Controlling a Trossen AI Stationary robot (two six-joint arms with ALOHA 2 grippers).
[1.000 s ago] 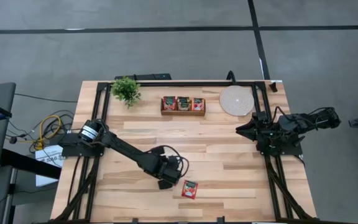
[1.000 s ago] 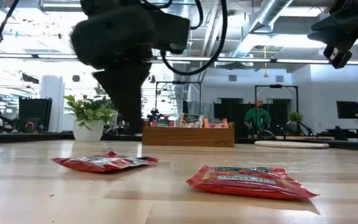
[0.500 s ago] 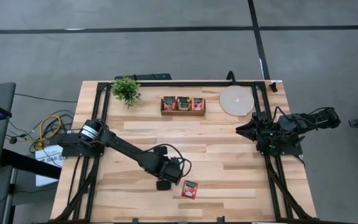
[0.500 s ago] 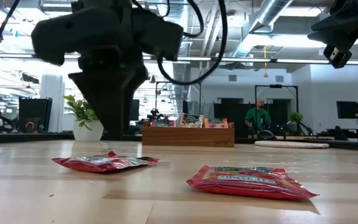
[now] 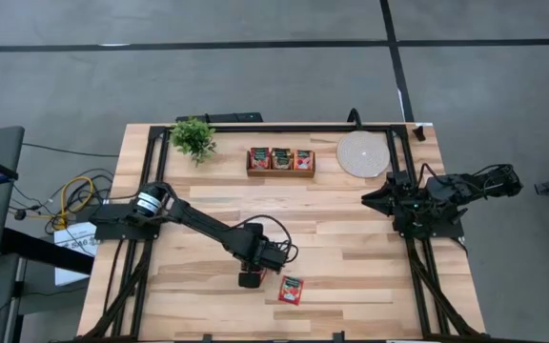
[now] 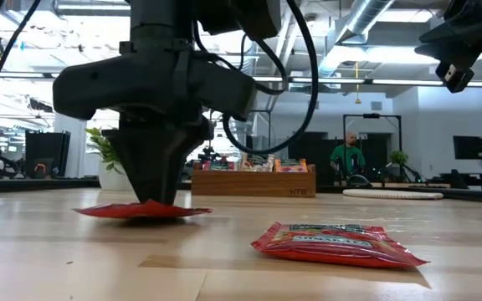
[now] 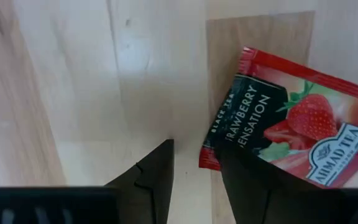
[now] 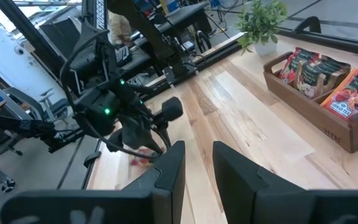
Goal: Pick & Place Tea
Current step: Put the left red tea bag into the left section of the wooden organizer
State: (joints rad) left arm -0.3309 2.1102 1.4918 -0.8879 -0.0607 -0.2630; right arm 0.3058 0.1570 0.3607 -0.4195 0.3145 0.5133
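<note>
High view, L to R. Potted plant [image 5: 193,137] at back-left of table [image 5: 351,238].

Left gripper [image 5: 249,278] down on front-centre boards. Wrist view: jaws spread, straddling the near edge of a red tea sachet [image 7: 291,134]; one finger [image 7: 156,177] on bare wood, the other on the packet's edge. Not closed on it. Packet lies flat and tilted; label text runs along its short side. Reads "BLACK TEA", "STRAWBERRY SENSATION", "AHMAD TEA", with strawberry art. Low view: same sachet [image 6: 141,211] flat on wood under the fingertips.

Second red sachet [image 5: 292,290] just beside it, nearer the front edge, flat, slightly askew, apart from gripper. Label not readable in low view [image 6: 337,242].

Wooden tray [image 5: 280,162] at back-centre, three tea packs upright in a row; one reads "PEACH & PASSION FRUIT" in right wrist view [image 8: 348,93].

Round pale disc [image 5: 363,153] at back-right.

Right gripper [image 5: 381,198] waits at right edge, raised, jaws apart w/ a narrow gap, holding nothing.

Open boards between tray and front sachets. Person in green top [image 6: 346,157] far behind.
</note>
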